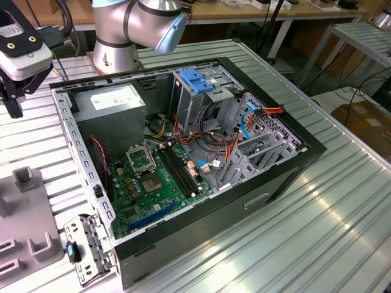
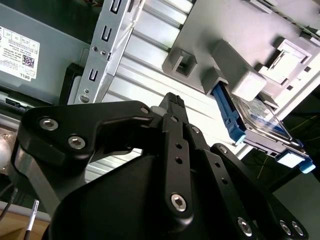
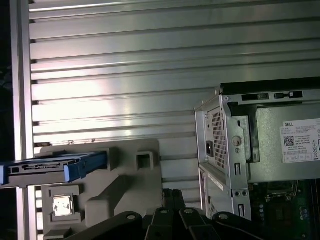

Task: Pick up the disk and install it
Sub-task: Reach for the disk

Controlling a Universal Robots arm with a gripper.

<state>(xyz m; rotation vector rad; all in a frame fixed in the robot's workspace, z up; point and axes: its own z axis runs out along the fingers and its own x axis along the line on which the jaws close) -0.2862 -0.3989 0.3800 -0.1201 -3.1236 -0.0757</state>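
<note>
The tool [image 2: 172, 100] hangs above the bench [image 1: 317, 232] with its 2 fingers closed together and nothing between them. In both wrist views the disk [image 2: 262, 119] is near the tool but apart from it. It stands on edge in a slot of a gray holder [image 2: 215, 30], and its blue rails are visible. The holder lies on the ribbed bench, just beside the open PC case [image 1: 305, 146]. In the exterior view the tool is at the exterior view's left of the case.

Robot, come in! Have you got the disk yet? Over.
End effector shut, empty. Disk standing in the gray holder, not picked up. Computer case off to the side.
</note>
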